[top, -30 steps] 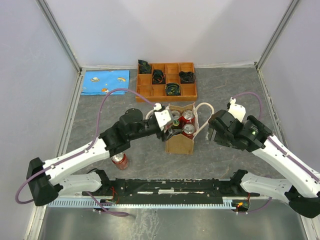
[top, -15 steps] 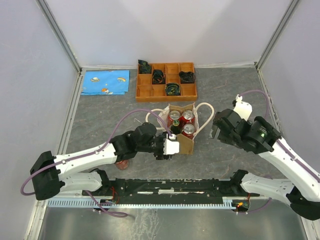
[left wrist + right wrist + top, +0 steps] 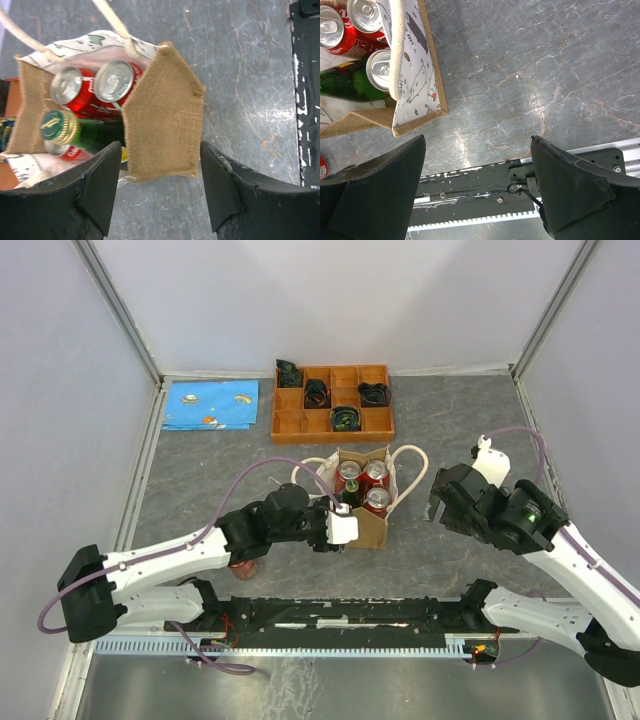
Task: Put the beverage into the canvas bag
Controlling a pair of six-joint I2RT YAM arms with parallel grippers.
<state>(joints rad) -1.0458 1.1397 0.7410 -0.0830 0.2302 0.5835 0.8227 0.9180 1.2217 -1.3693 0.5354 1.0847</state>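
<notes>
The tan canvas bag stands mid-table with cream rope handles. Inside are three red cans and a green bottle with a green cap. My left gripper is open and empty at the bag's near-left corner; in the left wrist view the gripper has its fingers on either side of the bag's burlap end wall, apart from it. My right gripper is open and empty to the right of the bag, over bare table. A loose red can stands partly hidden under my left arm.
An orange compartmented tray with dark items stands at the back. A blue patterned cloth lies at the back left. The black rail runs along the near edge. Grey walls enclose the table on both sides.
My left gripper has moved from above the bag's left side back and down to its near-left corner. My right arm has drifted slightly right, away from the bag.
</notes>
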